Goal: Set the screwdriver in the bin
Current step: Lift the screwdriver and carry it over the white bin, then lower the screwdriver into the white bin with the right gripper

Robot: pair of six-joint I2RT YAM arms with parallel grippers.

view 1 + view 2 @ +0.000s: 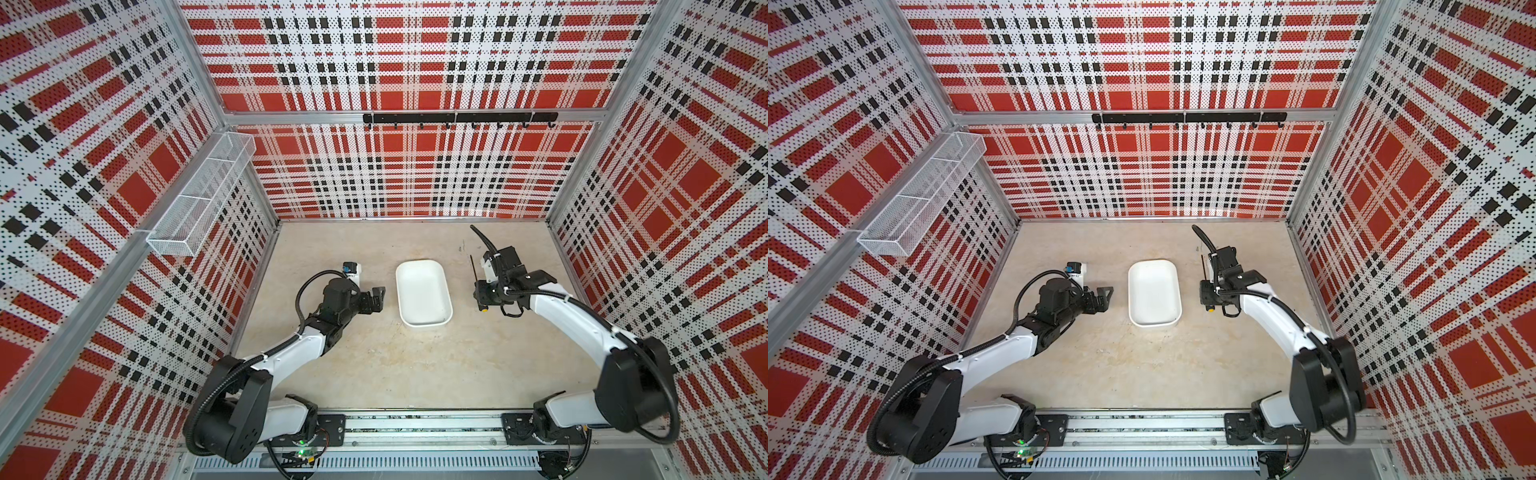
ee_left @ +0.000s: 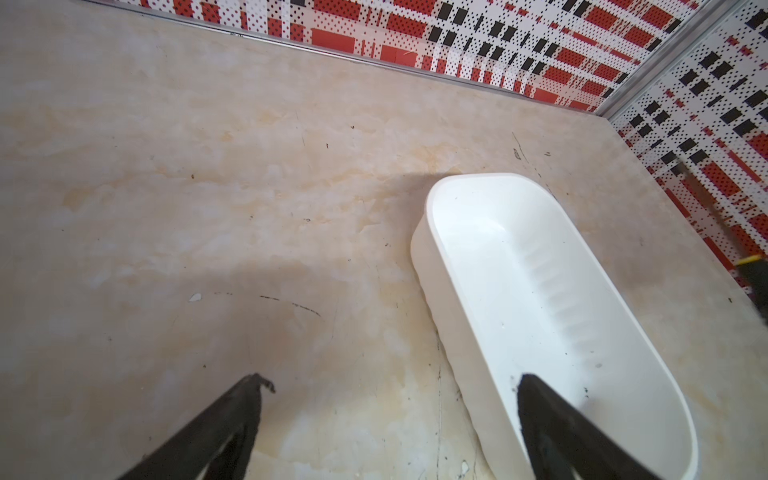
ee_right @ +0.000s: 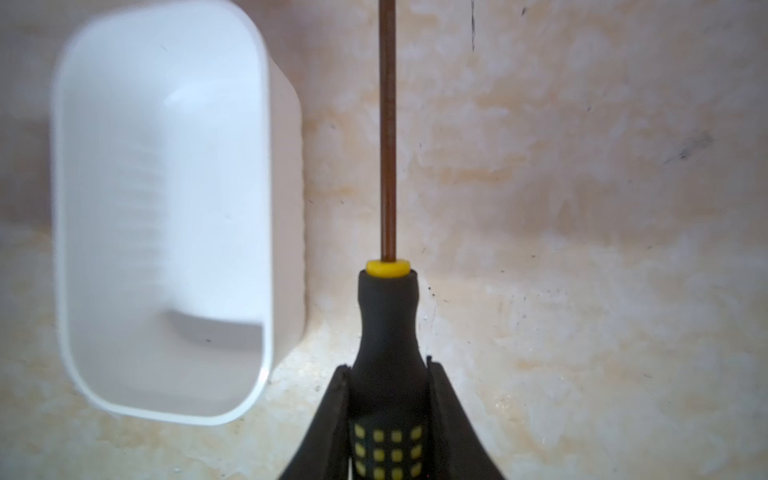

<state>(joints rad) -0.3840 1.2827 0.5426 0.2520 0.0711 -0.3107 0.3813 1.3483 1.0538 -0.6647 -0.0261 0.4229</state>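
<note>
The right wrist view shows the right gripper (image 3: 388, 370) with its fingers closed tight on the black handle of the screwdriver (image 3: 387, 291). The shaft runs alongside the bin (image 3: 286, 208), outside it. In both top views the arm hides that grip, and only the thin shaft and yellow end show. The left wrist view shows the left gripper (image 2: 392, 380) spread wide and empty, just beside the bin.
</note>
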